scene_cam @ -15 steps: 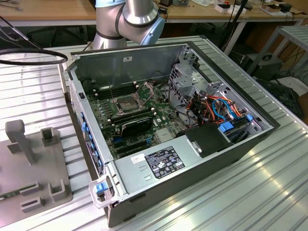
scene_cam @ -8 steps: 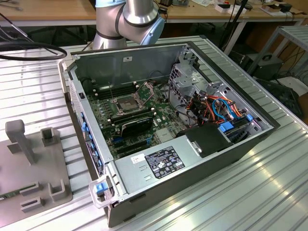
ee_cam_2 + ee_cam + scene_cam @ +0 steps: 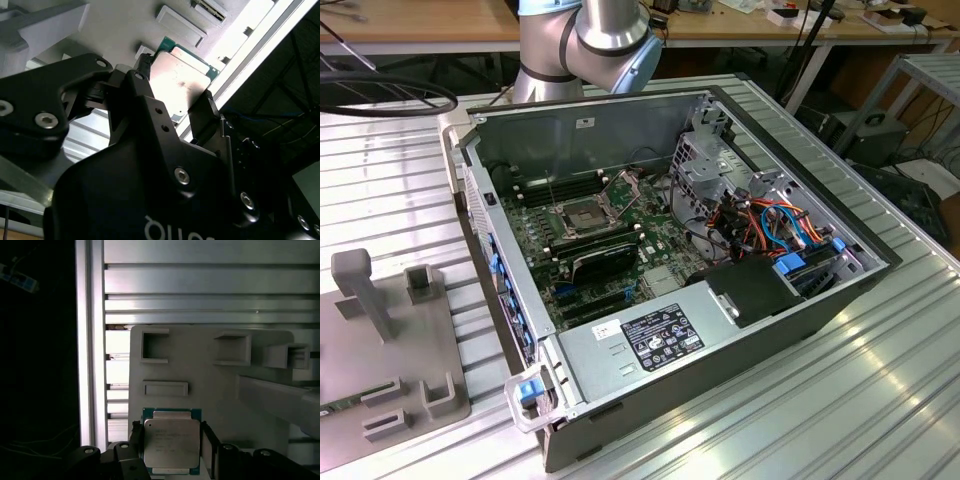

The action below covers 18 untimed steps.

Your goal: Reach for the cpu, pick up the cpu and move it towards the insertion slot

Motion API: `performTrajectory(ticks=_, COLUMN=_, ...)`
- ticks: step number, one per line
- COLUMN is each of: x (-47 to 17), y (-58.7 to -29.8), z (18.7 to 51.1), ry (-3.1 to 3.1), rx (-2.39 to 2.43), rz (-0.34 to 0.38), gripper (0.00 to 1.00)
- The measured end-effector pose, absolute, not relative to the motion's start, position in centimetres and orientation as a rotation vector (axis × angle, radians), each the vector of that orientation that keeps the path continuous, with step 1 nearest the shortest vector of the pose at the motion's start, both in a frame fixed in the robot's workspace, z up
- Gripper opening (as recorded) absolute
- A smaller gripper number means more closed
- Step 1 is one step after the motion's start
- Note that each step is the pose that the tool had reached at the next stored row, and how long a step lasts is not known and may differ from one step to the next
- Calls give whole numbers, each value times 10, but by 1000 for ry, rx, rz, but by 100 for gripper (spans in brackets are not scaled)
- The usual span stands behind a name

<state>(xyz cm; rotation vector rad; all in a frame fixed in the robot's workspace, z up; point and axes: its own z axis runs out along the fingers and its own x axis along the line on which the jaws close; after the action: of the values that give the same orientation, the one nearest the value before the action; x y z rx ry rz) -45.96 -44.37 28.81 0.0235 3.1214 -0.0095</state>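
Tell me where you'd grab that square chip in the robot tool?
Best by two opposite edges of the cpu, coming straight down: it is thin, square and is held flat in the tool, so only its sides offer hold. The tool sits astride it.

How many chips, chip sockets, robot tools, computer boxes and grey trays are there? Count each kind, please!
cpu, gripped in the tool: 1
insertion slot: 1
tool: 1
computer case: 1
grey holder plate: 1
Total: 5
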Motion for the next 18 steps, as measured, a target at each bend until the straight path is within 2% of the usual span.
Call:
performTrajectory(ticks=12, x=-460, y=-444, z=298, ry=3121, rx=24, rz=-9, gripper=55)
performTrajectory(ticks=18, x=-460, y=-444, z=322, ry=3121, rx=25, rz=-9, gripper=55)
